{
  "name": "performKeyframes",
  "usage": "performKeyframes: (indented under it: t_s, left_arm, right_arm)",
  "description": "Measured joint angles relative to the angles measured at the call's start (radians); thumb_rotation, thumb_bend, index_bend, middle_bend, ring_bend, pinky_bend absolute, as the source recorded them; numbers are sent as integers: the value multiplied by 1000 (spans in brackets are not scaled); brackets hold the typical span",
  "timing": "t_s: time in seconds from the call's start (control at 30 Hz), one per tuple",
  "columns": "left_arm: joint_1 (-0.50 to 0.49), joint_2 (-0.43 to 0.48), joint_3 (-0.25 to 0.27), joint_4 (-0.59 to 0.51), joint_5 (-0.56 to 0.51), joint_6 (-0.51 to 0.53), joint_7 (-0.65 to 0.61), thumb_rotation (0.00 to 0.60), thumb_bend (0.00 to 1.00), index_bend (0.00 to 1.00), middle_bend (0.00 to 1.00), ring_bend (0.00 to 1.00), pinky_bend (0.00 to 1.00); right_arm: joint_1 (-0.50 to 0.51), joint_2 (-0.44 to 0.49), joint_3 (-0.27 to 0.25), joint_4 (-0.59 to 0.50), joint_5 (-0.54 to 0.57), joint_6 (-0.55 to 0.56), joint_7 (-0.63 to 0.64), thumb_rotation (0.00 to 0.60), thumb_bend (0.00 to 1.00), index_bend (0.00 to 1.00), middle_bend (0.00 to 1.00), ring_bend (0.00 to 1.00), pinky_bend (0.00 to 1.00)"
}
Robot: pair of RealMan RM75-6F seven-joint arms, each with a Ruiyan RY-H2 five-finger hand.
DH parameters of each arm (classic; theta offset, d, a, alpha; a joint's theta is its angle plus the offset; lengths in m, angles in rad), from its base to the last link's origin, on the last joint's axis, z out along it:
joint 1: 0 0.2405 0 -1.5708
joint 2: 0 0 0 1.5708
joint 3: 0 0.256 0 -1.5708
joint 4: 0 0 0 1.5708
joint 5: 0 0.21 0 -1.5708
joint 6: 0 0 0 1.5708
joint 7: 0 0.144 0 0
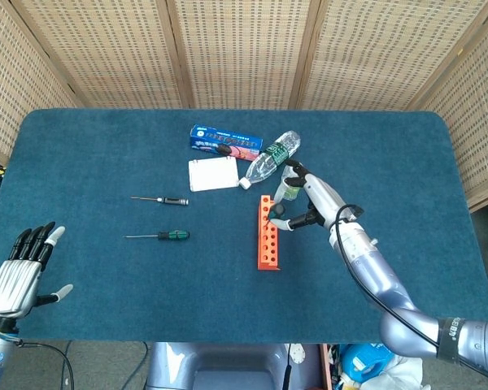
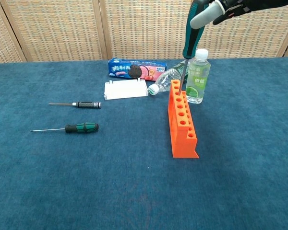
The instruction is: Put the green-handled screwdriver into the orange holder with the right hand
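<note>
Nearest us, our left hand [image 1: 16, 272] hangs over the table's front left corner, fingers apart, holding nothing. On the blue table [image 2: 110, 182] lie 2 small screwdrivers [image 2: 81, 127]. Farther back, our right hand [image 1: 313, 203] grasps the green-handled screwdriver [image 2: 192, 36] almost upright, its tip at the far end of the orange holder [image 2: 182, 127]. Behind stand a bottle [image 2: 197, 79], a white box [image 2: 126, 89] and a biscuit pack [image 2: 137, 69].

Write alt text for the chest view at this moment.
The right hand holds a green-handled screwdriver upright, its tip at the far end of the orange holder on a blue table. Two more screwdrivers lie to the left.
</note>
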Motion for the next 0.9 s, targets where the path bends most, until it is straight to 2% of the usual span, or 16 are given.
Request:
performKeyframes:
  t_s: [0.37,0.9]
  left_arm:
    - [2,1,0,-1,2,5,-1,600,0,0,0,0,0]
    - [1,-1,0,1,1,4,2,600,0,0,0,0,0]
  right_arm:
    - [-7,0,-14,-9,-9,-5,8,600,194,667,0,0,0]
    - [-16,-76,-43,58,-40,-15,34,600,195,667,0,0,0]
